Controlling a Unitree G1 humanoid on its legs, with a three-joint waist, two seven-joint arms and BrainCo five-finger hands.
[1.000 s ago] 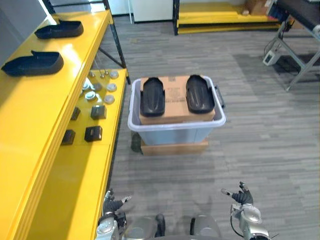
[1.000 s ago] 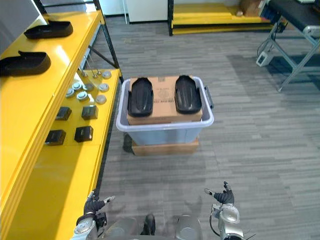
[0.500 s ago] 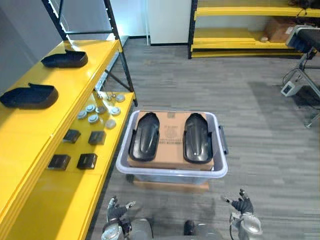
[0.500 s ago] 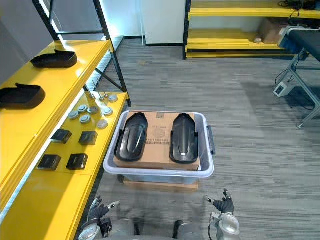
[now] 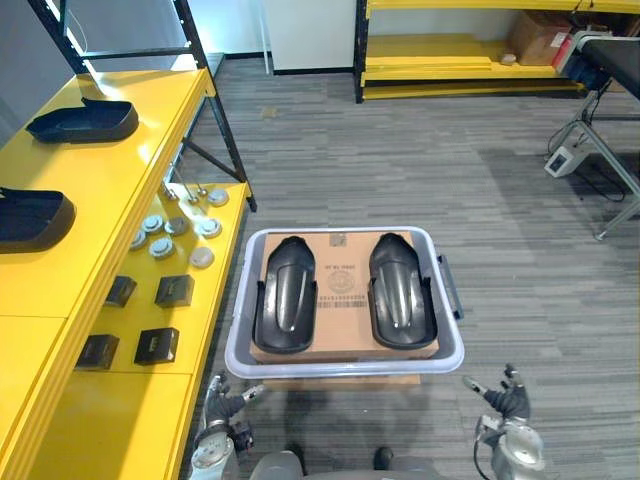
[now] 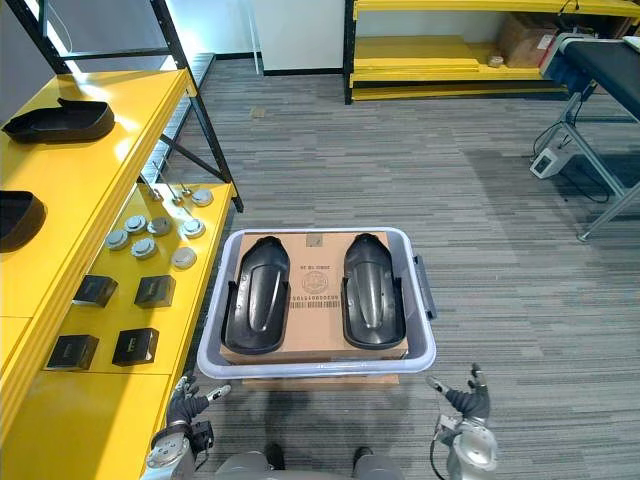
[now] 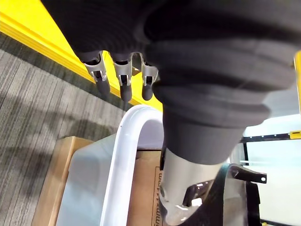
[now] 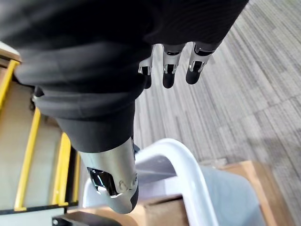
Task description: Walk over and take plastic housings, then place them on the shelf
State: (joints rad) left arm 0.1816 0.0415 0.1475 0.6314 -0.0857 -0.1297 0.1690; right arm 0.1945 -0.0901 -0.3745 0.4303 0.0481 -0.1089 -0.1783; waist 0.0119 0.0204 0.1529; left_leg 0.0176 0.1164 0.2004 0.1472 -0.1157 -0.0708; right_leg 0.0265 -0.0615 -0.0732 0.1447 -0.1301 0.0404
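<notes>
two black plastic housings (image 5: 285,305) lie side by side on a cardboard box (image 5: 345,285) in a grey tote (image 5: 340,368), frame centre; left hand (image 5: 218,408) lower left, right hand (image 5: 508,398) lower right, fingers apart, both empty, near the tote
</notes>
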